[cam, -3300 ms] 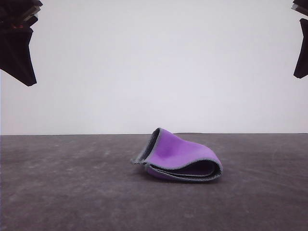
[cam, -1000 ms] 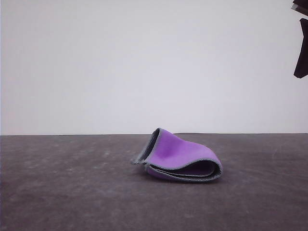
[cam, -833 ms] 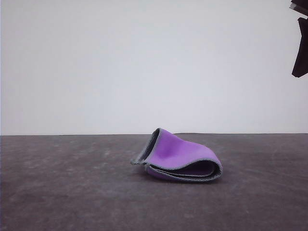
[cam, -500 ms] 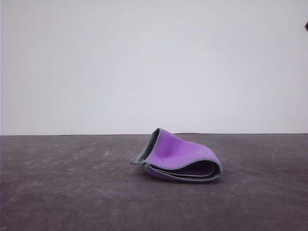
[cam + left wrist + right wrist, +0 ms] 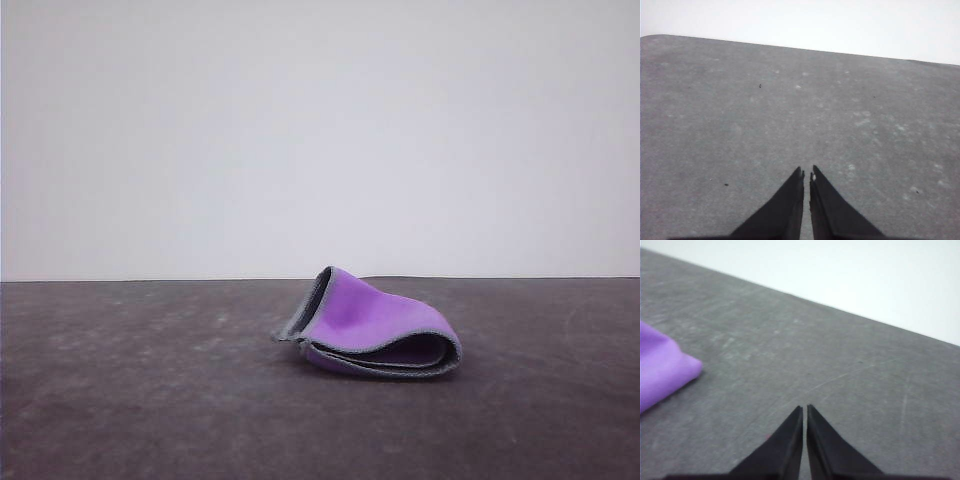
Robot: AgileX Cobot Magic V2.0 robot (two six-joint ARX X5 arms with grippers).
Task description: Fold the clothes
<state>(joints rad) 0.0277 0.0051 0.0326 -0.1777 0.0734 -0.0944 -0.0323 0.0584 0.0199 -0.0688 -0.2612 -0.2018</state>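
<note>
**Folded cloth on the bench, both claws pressed together**

In the left wrist view, the left claw (image 5: 806,172) has its two dark tapered fingers (image 5: 785,210) drawn together, only a hairline slit between the tips, and nothing is pinched between them. It hangs over bare grey bench (image 5: 715,110), speckled with pale flecks and a few tiny dark specks. Beyond the claw the bench runs on to its far edge, where a plain white wall begins.

In the right wrist view, the right claw (image 5: 804,409) is likewise pressed together, tips almost meeting, empty. Past it, off to one side, a purple corner of the cloth (image 5: 662,367) lies flat on the bench, near the claw but clearly apart from it. Fine pale scratches cross the bench surface beyond the claw, away from the cloth.

In the front view, the cloth (image 5: 375,320) sits on the bench folded over on itself, purple face outward. Its light grey stitched edging traces the open fold, and a dark inner layer shows in the gap at the cloth's right end. Its left end rises into a small raised flap. Behind the cloth the bench ends at the white wall (image 5: 320,130).
</note>
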